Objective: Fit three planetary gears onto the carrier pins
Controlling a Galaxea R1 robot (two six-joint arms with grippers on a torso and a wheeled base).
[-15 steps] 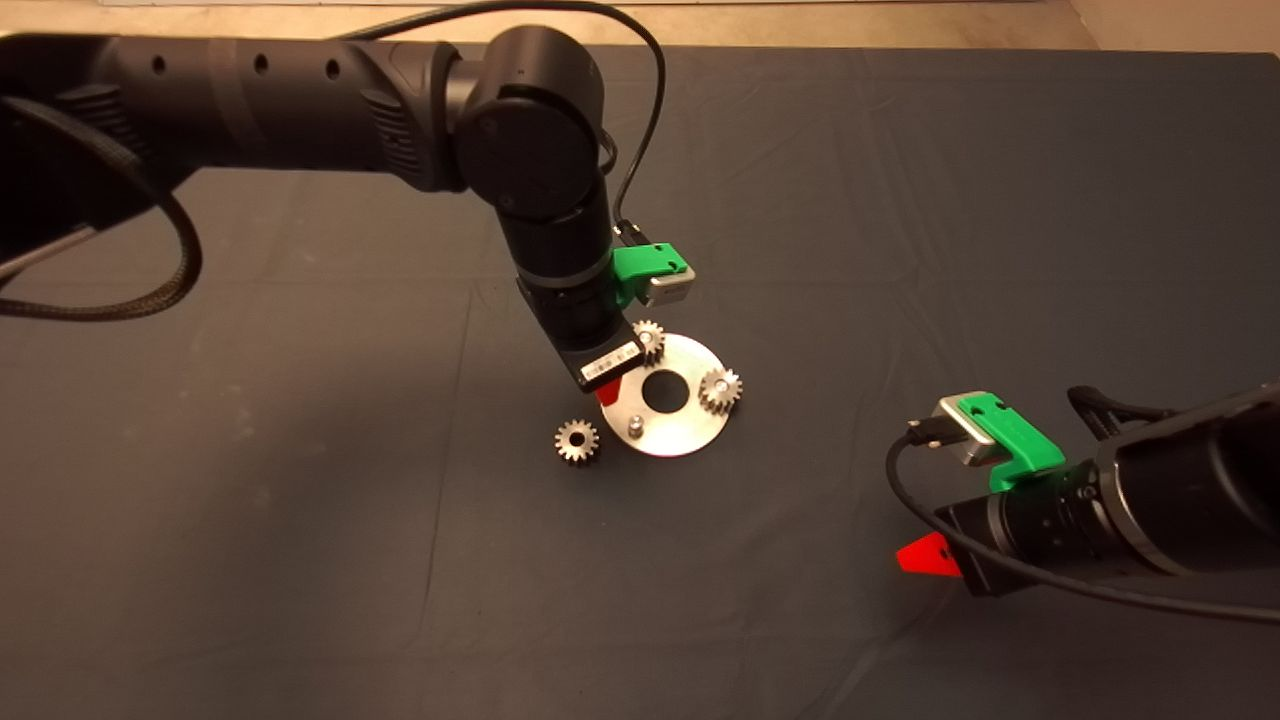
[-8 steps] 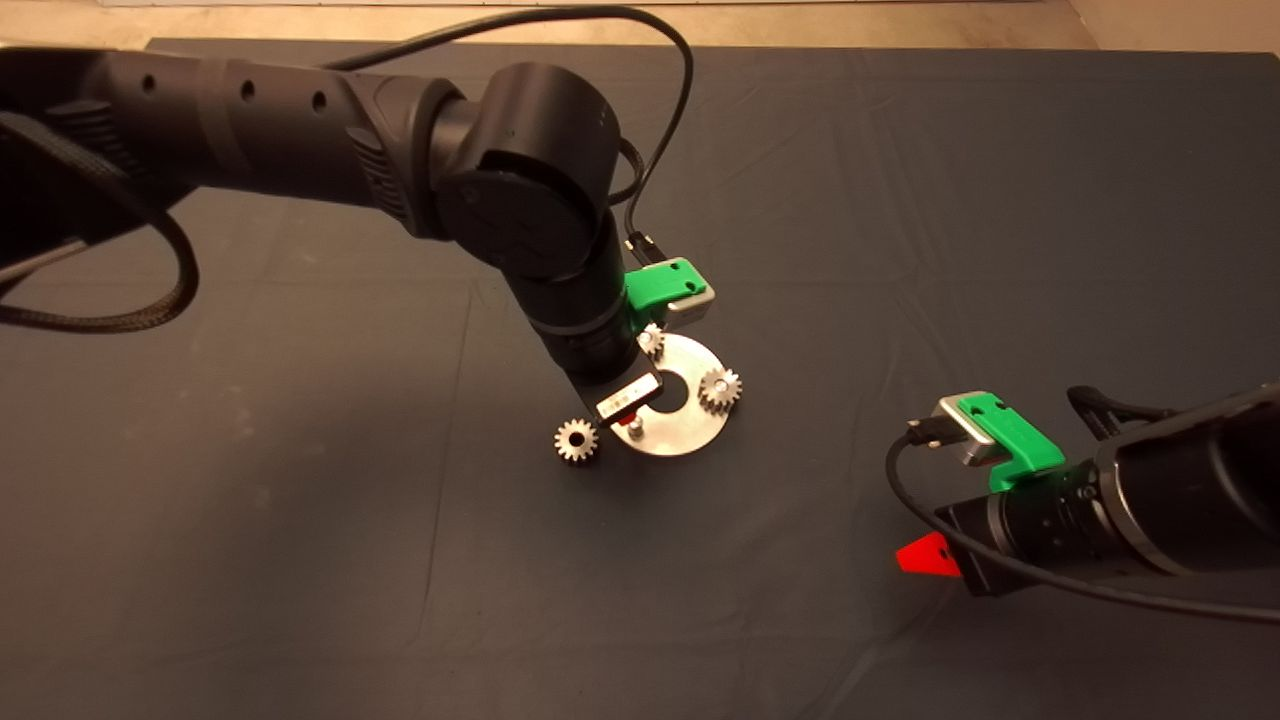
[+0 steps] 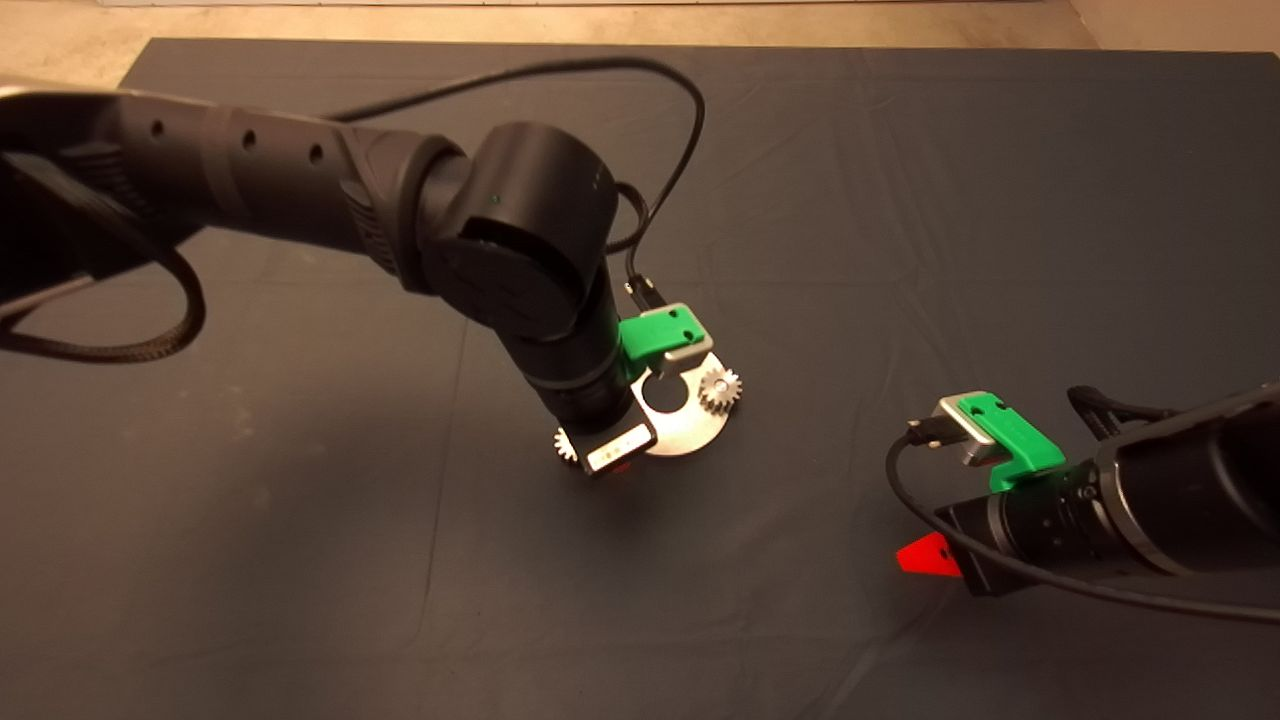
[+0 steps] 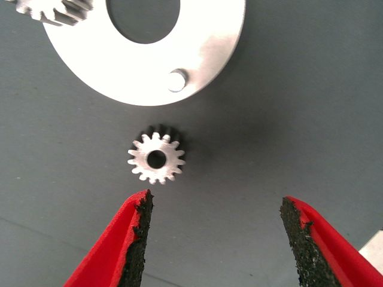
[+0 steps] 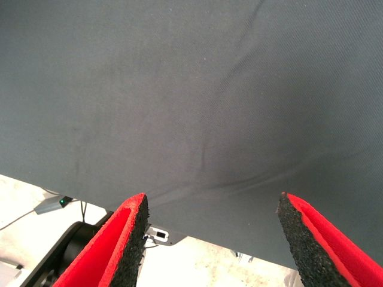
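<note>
The shiny silver disc [image 3: 690, 425] lies mid-mat. One planetary gear [image 3: 720, 388] sits on its right carrier pin. A second shows at the picture's edge in the left wrist view [image 4: 54, 9]. A third gear [image 4: 157, 158] lies flat on the mat just off the disc, beside a bare carrier pin [image 4: 177, 80]; in the head view only its edge [image 3: 564, 445] shows under the left wrist. My left gripper [image 4: 218, 236] is open above that loose gear, with its fingers apart and clear of it. My right gripper [image 3: 925, 555] is open and empty, parked at the lower right.
The dark mat [image 3: 900, 200] covers the table. The left arm's wrist [image 3: 560, 330] and its green camera mount [image 3: 660, 335] hang over the disc's far side. The right wrist view shows the mat's edge [image 5: 179, 206] and floor beyond it.
My left arm has moved toward the front, from over the disc's far side to over the loose gear. It now hides the far gear. The right arm has not moved.
</note>
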